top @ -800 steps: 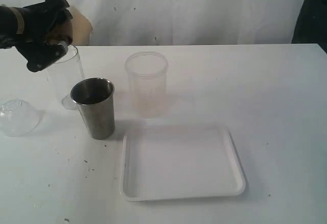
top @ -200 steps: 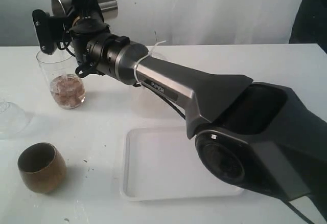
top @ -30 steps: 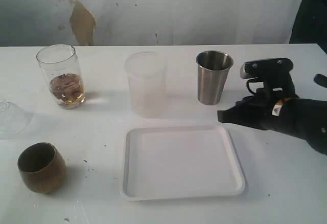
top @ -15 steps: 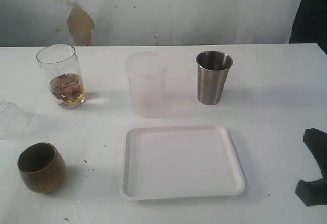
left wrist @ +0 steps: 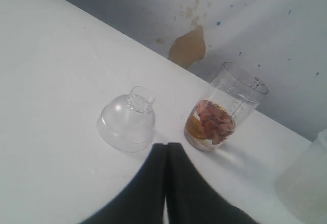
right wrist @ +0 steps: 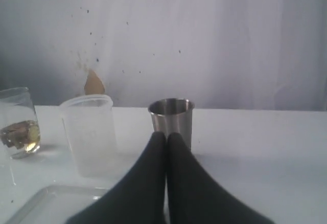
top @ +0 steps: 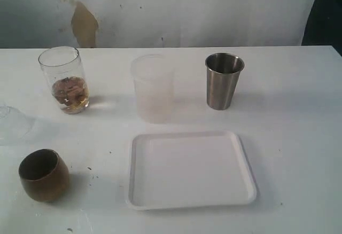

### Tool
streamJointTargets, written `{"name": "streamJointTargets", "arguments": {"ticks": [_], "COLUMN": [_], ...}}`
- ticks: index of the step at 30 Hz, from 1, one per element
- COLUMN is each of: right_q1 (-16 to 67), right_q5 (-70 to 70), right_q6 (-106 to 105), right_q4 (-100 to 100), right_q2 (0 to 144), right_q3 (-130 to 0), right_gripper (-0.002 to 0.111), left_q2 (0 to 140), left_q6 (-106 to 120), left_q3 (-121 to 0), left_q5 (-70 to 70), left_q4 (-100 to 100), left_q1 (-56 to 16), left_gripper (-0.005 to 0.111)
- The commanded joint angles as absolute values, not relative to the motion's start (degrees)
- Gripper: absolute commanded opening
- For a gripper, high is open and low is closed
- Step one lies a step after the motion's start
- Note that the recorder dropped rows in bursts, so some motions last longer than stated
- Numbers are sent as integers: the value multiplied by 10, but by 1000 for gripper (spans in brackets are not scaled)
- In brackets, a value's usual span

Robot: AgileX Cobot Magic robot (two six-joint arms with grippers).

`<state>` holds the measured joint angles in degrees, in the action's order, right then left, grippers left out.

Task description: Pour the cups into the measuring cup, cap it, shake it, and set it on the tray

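The right tool (right wrist: 166, 136) has its two dark fingers pressed together with nothing between them, their tips in front of the steel tumbler (right wrist: 179, 120), which stands upright on the white table (right wrist: 255, 152). Beside the tumbler stands the frosted cup (right wrist: 88, 132), and past that the measuring cup (right wrist: 18, 124) with brownish contents in its base, all three in a row toward the table's far edge. A corner of the tray (right wrist: 48, 197) lies nearer than the frosted cup. The wall (right wrist: 214, 40) behind bears a tan patch (right wrist: 94, 85)
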<state>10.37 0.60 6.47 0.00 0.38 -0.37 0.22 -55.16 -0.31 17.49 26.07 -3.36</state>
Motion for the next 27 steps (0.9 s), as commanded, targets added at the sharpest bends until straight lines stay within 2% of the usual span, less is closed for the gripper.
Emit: {"name": "streamJointTargets", "arguments": {"ticks": [1,11,27], "right_q1": [103,103,103], "right_q5": [50,98,98], "right_q6": [65,65,78], "right_q4": [0,0,0], "right_q2": [0,0,0], "right_q3": [0,0,0], "right_gripper": [0,0,0], "left_q2": [0,0,0], "left_q6": [-551,-551,-551], "left_q3": [0,0,0], "left_q5": [172,172,172], "left_q4": [263,263,263], "left_q1": [-35,-35,-35], "left_gripper": [0,0,0]}}
